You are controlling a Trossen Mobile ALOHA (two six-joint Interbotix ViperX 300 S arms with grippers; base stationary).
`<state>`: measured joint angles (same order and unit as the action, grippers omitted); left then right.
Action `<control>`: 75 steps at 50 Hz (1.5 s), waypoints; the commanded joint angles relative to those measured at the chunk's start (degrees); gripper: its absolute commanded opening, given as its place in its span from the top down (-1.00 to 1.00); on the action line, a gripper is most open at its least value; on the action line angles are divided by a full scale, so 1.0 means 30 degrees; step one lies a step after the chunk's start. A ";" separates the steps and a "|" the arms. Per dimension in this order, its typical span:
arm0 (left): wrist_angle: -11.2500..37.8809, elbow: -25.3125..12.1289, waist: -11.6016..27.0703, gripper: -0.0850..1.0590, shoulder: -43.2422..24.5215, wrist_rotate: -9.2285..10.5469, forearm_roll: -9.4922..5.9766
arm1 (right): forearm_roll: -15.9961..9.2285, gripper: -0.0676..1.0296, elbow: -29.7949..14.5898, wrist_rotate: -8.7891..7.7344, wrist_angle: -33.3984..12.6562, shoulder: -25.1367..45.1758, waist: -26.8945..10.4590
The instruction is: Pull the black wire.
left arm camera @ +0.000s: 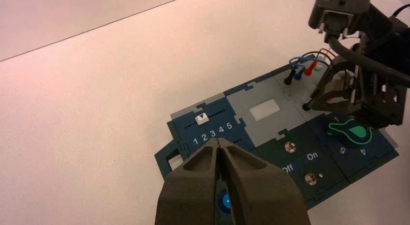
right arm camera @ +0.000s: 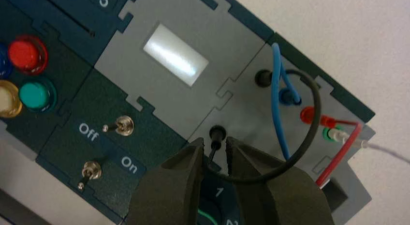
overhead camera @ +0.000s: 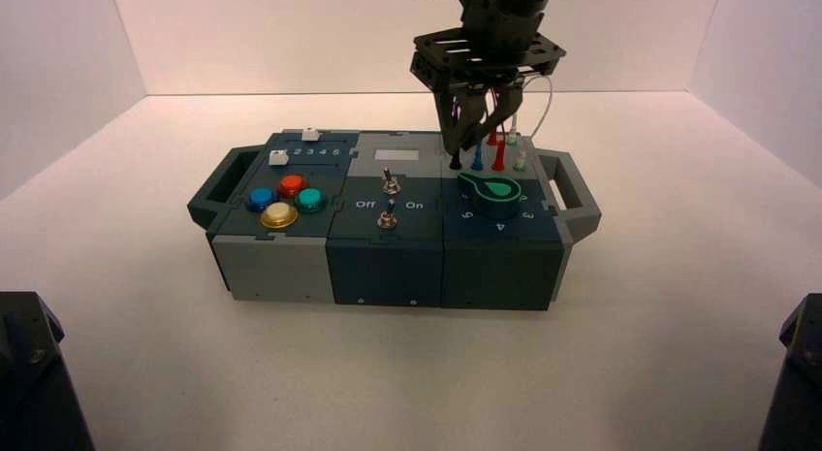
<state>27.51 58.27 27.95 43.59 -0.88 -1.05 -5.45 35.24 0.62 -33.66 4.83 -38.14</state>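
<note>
Bracketing the near plug of the black wire, the right gripper has its fingers parted, one on each side, with no grip to be seen. The plug sits in its socket on the grey panel at the right of the box, between the fingertips and just beyond them. Its long axis stands up from the panel, running roughly the way the fingers point, so closing should pinch it across its slim body. From there the wire loops over one finger and away to its other plug, seated past the fingertips near the box's far edge.

The blue wire is just to the right of the fingers; the green-marked knob lies on their near side. The right arm is clearly the nearer one; the left gripper waits above the box's left side, fingers together. The next move likely calls for a little more reach, a squeeze, then a pull straight back along the plug's axis, without snagging the loop.
</note>
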 commanded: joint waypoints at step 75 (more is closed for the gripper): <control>-0.0205 -0.0732 -0.0176 0.91 -0.0029 -0.0205 0.0088 | 0.0088 0.91 -0.3398 -0.0059 -0.0586 0.0937 -0.0088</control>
<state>27.42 58.27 27.77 43.59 -1.14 -0.88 -5.01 26.98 0.62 -35.86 7.38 -38.14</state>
